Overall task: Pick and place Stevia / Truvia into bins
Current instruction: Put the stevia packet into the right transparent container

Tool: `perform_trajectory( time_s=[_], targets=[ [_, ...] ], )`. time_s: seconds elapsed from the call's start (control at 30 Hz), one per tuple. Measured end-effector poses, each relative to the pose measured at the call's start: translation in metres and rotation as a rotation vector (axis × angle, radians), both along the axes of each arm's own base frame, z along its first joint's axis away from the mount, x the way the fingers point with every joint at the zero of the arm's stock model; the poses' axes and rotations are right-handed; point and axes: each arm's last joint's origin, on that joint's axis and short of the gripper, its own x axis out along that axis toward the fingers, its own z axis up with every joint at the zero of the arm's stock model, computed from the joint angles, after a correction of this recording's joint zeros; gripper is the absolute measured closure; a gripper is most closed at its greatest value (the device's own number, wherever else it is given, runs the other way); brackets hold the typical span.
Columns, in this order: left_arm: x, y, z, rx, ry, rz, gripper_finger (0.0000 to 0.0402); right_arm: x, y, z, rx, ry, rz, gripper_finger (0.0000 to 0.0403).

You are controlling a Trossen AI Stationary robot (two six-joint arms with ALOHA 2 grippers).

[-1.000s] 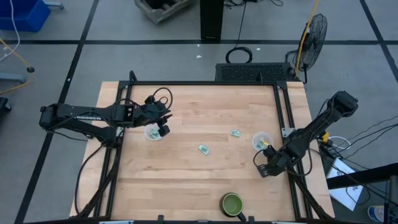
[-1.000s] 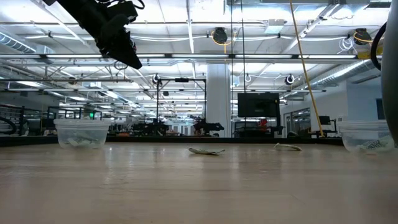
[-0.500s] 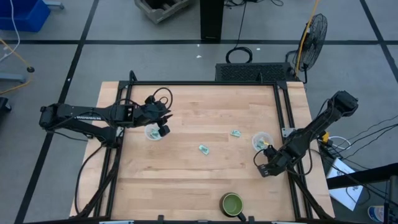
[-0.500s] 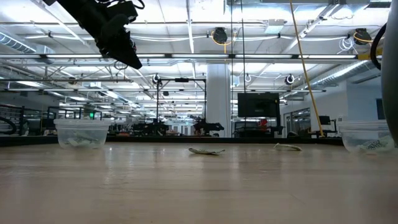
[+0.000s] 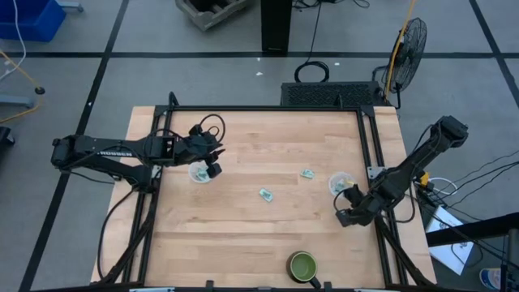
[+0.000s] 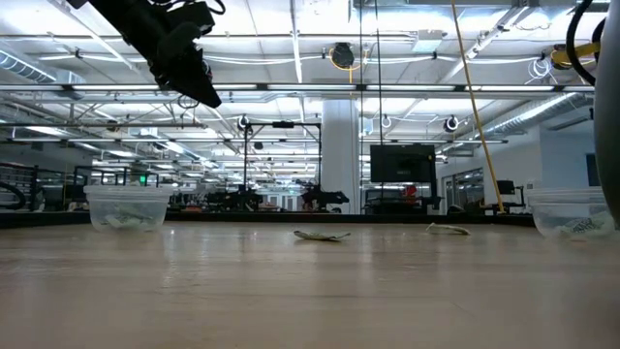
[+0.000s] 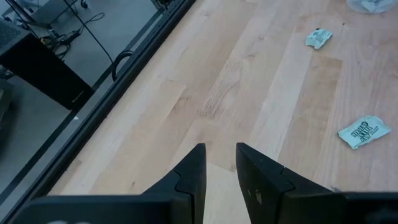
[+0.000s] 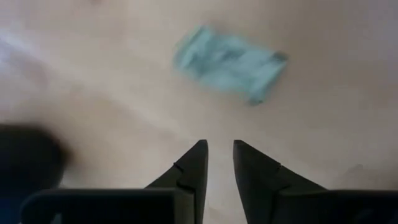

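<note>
Wooden table [image 5: 243,235]: you have two loose sachets at frame centre, one [image 5: 265,194] lower left of the other [image 5: 307,173]. Two bins hold more: one [image 5: 197,173] centre-left beneath your left gripper [image 5: 212,169], one [image 5: 340,182] centre-right, just above your right gripper [image 5: 344,217]. Both grippers' fingers sit nearly together, holding nothing.

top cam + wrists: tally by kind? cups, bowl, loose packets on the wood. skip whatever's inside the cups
Cups: 2 (left cup, right cup)
Green bowl: 1
Loose packets on the wood: 3 (two mid-table, one in the right wrist view)
Total: 6
Packets inside the cups can't be counted.
</note>
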Motion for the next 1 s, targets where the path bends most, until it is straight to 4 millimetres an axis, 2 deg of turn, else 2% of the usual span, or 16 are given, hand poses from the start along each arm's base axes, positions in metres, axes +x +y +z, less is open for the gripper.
perform_trajectory(
  time_s=[0.13, 0.23, 0.5, 0.7, 0.83, 1.0],
  targets=[
    [0.000, 0.000, 0.000, 0.000, 0.000, 0.000, 0.0307, -0.009, -0.010, -0.005, -0.135, 0.079, -0.056, 0.0324],
    [0.000, 0.000, 0.000, 0.000, 0.000, 0.000, 0.0307, -0.012, -0.014, -0.006, -0.171, 0.123, -0.108, 0.0320],
    [0.000, 0.000, 0.000, 0.000, 0.000, 0.000, 0.0307, -0.002, -0.009, -0.004, -0.162, -0.037, -0.127, 0.0308],
    [-0.001, 0.000, -0.001, -0.002, 0.008, 0.001, 0.0307, -0.010, -0.014, -0.021, -0.141, 0.034, -0.138, 0.0289],
    [-0.002, 0.000, -0.002, -0.011, 0.030, 0.006, 0.0307, -0.011, -0.015, -0.031, -0.110, 0.006, -0.148, 0.0277],
    [-0.002, 0.000, -0.002, -0.019, 0.026, 0.014, 0.0307, -0.010, -0.014, -0.032, -0.096, -0.006, -0.149, 0.0267]
  ],
)
